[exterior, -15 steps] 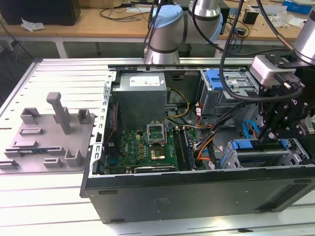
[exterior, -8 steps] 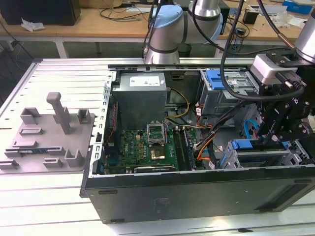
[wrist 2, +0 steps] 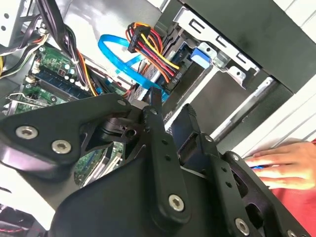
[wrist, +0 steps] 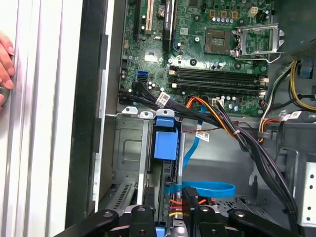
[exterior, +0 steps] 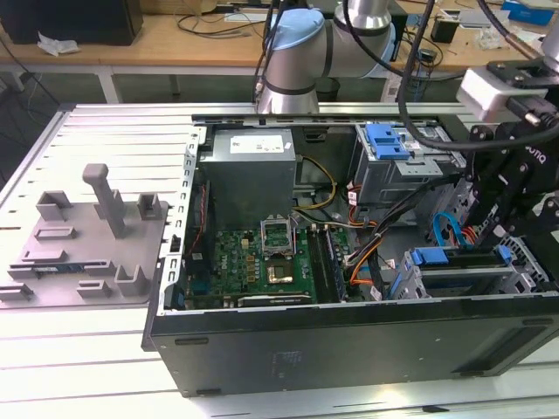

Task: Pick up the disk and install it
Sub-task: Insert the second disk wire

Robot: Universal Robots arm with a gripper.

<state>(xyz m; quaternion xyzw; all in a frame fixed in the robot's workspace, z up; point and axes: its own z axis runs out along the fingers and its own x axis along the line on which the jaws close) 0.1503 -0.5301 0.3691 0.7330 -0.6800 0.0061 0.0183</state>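
Note:
The disk (exterior: pixel 463 260) sits on edge inside the lower drive cage at the exterior view's right, in the open computer case (exterior: pixel 349 340). Its bright blue carrier end (wrist: pixel 165 138) shows in the first wrist view, and a blue tab (wrist 2: pixel 200 57) in the second wrist view. My gripper (exterior: pixel 514 237) hangs just above the cage end of the disk. In both wrist views the black fingers (wrist 2: pixel 157 128) stand apart, one to each side of the disk's upper edge. I see a gap between the gripper (wrist 2: pixel 173 106) tips and nothing clamped there. The gripper (wrist: pixel 169 195) is open.
A blue bracket (exterior: pixel 384 140) tops the upper drive cage. A grey fixture with posts (exterior: pixel 87 236) stands at the exterior view's left. Cable bundles (wrist: pixel 237 133) and a blue ribbon cable (wrist: pixel 207 187) run beside the cage. A person's hand (wrist 2: pixel 279 163) rests on the table by the case wall.

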